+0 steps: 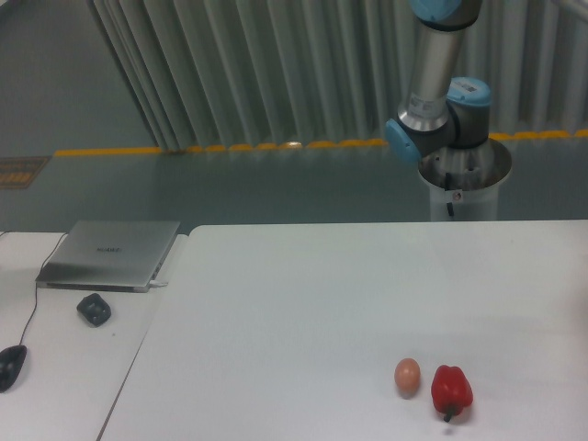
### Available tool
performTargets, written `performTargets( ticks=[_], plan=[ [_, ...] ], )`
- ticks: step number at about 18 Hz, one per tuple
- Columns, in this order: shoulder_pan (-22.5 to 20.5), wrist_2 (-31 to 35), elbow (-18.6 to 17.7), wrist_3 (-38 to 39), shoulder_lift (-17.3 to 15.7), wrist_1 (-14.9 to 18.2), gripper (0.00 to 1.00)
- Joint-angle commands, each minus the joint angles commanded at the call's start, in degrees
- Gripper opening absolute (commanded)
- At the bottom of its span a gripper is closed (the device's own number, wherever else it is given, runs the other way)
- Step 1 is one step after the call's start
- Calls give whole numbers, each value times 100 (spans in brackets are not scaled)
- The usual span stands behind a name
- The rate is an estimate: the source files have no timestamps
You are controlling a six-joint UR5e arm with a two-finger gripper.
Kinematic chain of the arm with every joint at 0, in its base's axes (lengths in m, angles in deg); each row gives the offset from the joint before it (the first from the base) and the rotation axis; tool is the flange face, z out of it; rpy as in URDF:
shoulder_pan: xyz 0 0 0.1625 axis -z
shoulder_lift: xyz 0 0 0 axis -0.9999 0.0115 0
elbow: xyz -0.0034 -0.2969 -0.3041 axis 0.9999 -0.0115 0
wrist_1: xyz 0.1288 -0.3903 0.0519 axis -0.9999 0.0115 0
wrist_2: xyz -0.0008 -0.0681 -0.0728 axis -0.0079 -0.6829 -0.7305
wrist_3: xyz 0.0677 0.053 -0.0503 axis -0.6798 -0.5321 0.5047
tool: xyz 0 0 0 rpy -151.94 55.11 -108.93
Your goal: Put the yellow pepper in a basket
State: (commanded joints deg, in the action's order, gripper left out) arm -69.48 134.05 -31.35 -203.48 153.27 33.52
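Arm [439, 78] comes in from the top right, behind the far edge of the white table [303, 303]. Only the base column and a few blue-capped joints show; the upper links run out of frame at the top. The pincer is out of frame, so can't tell if it is open, closed or holding anything. Arm is well back from everything on the table.

Yellow pepper: nowhere in this view, so no position for it. No basket seen either.

Count on the white table: one red pepper [452, 390], one brown egg [407, 376]. Both sit near the front right, egg just left of the pepper, close together with a small gap between them. The pepper's stem points toward the front edge.

Count on the side desk [55, 367] at left: one closed silver laptop [110, 254], one small dark lump [94, 309] just in front of it, one black mouse [11, 366] at the left edge with a cable running back toward the laptop.

Behind: grey floor with one yellow line [230, 147], and pale pleated curtain [276, 64].
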Motion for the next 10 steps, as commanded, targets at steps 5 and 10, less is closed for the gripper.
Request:
performTargets(
  ticks=[5, 10],
  plan=[
    [79, 0, -44, 26, -9, 0, 100],
    [167, 9, -79, 333, -62, 0, 100]
  ],
)
